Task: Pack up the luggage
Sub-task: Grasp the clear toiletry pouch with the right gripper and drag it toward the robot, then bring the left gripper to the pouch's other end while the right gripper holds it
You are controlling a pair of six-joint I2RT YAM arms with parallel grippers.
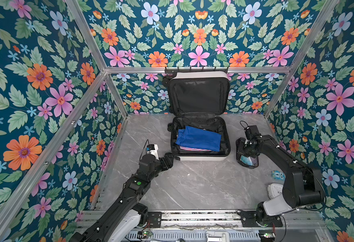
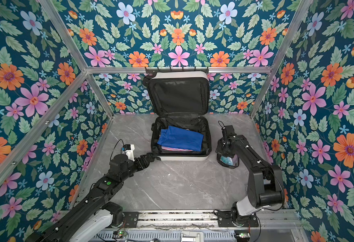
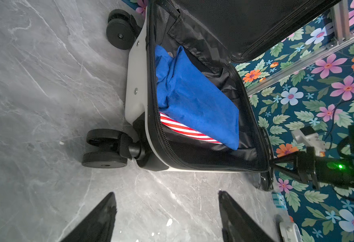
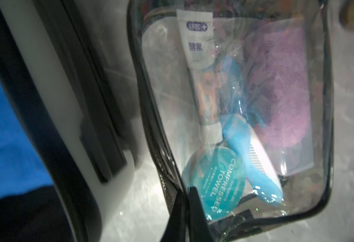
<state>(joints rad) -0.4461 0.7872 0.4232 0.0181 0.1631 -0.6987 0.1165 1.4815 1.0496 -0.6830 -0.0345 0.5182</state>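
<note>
Right wrist – rt tool [image 4: 187, 191] pinches pouch [image 4: 310, 130] edge, by luggage [image 4: 67, 94].

surface: grey marble-patterned desk [image 1: 193, 184] | centre-back: small white hard-shell suitcase [image 1: 201, 158] lying open on it, lid upright, wheels on its left side | just right of suitcase: clear black-edged pouch [image 1: 248, 162], contact with desk unclear | near right edge: small light-blue printed packet [image 1: 277, 175]; white rounded object [image 1: 273, 189], partly hidden

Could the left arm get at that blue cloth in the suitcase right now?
Probably yes: the left gripper is open and empty beside the luggage, whose raised lid leaves the blue cloth uncovered.
</note>
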